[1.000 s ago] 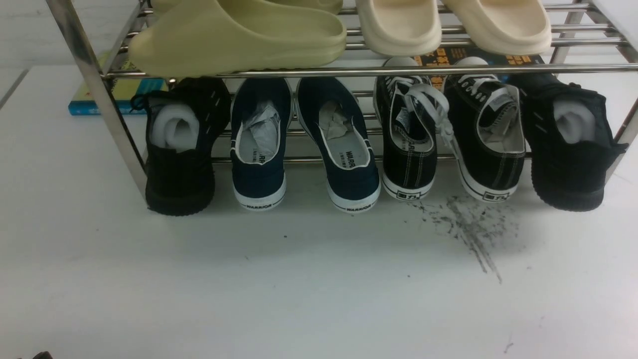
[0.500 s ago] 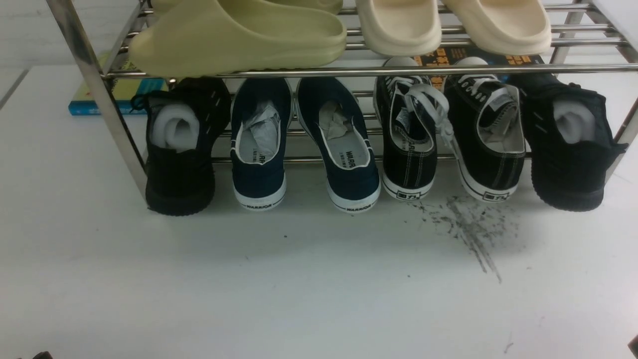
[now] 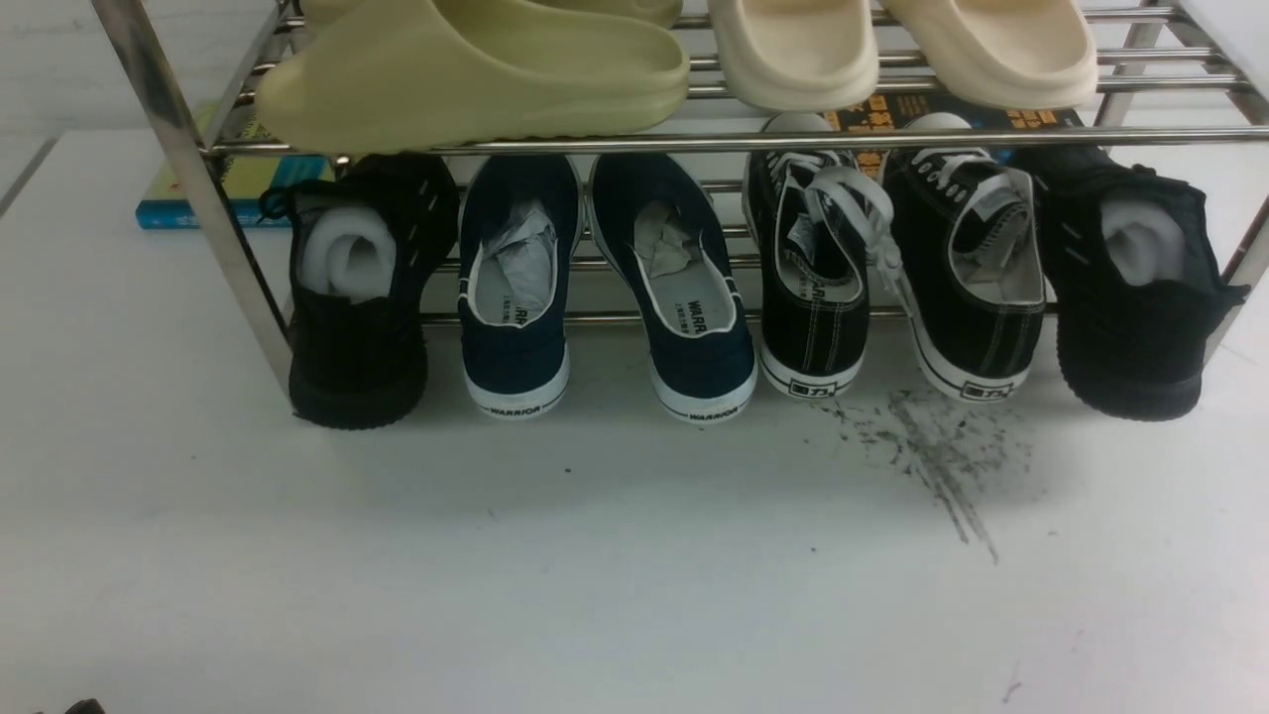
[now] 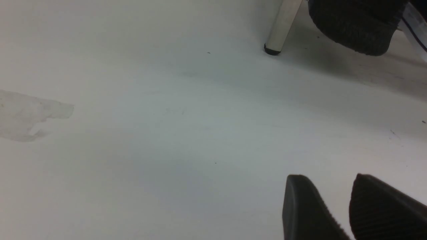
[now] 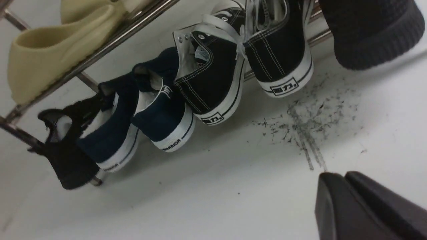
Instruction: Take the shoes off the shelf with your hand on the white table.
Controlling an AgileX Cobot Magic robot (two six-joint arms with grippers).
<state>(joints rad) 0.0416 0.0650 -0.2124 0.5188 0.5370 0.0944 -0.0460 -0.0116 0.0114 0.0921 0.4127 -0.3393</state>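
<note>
Operator: Change on my right gripper (image 5: pixel 338 176): the jaws have just closed up, pressed together with nothing between them. Its tip has also dropped out of the front view's corner.

Observer: Meaning for the task?

Operator: No grasp made, I judge, and the reach hasn't begun. The shoes (image 3: pixel 977 317) sit on the shelf (image 3: pixel 694 142), lower tier, heels toward me, just behind the scuff streaks (image 3: pixel 932 456) on the worktop (image 3: pixel 595 595).

Observer: Relative to the jaws?

Operator: Well apart, with the streaks lying between. Left gripper (image 4: pixel 330 180) has its jaws narrowly apart, empty, facing the shelf's left end.
</note>
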